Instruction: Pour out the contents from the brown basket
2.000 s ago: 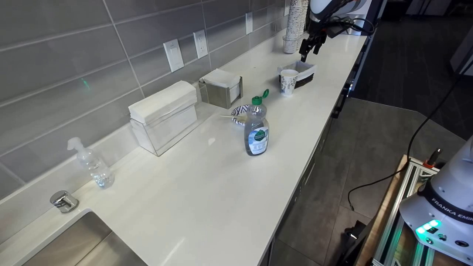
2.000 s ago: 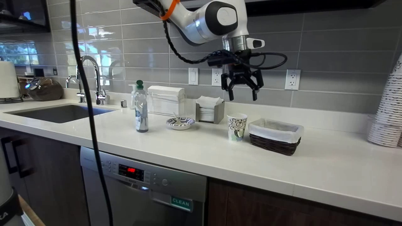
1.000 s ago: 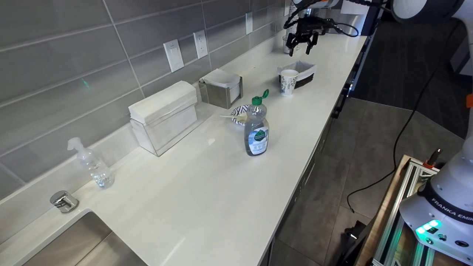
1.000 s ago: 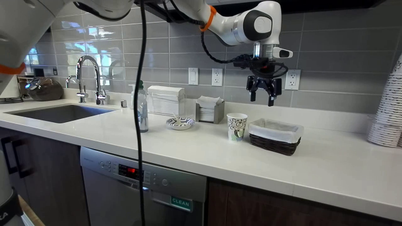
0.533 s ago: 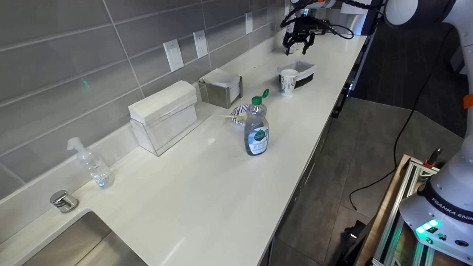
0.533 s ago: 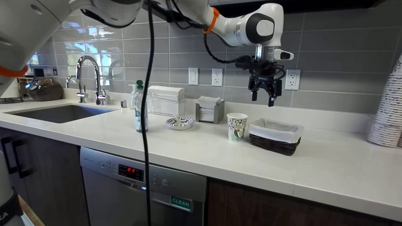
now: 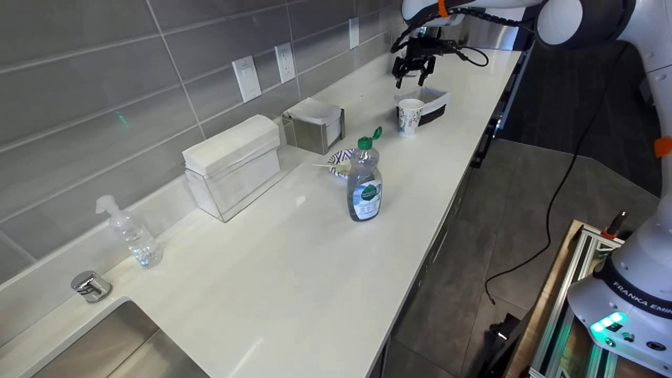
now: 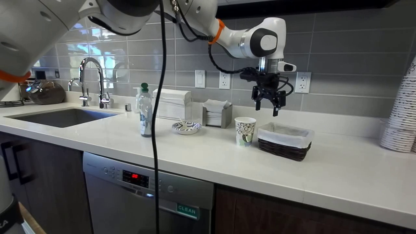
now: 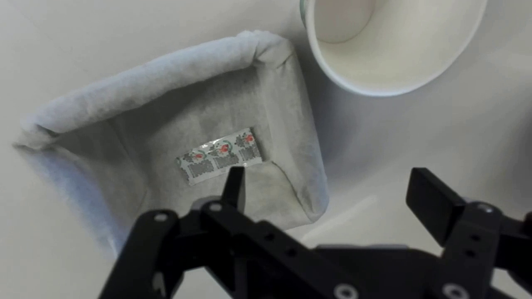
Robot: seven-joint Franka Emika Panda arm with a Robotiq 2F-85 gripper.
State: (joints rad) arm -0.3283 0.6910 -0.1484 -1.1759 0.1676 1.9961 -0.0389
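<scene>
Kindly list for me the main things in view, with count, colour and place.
brown basket: one, dark brown, on white counter
liner: one, white, inside basket
packet: one, mostly white, inside basket
paper cup: one, white patterned, beside basket
stacked cups: many, white, on counter
bowl: one, white and blue, on counter
utensil: one, pale, in bowl
bottle: one, clear and green, near bowl
sink: one, grey, in counter
taps: two, silver, beside sink
pump bottle: one, clear, near sink
napkin holder: one, grey, near wall
towel holder: one, clear, near wall
dishwasher: one, silver, under counter
robot arm: one, white, above counter
end effector: one, black, above counter near basket, open
</scene>
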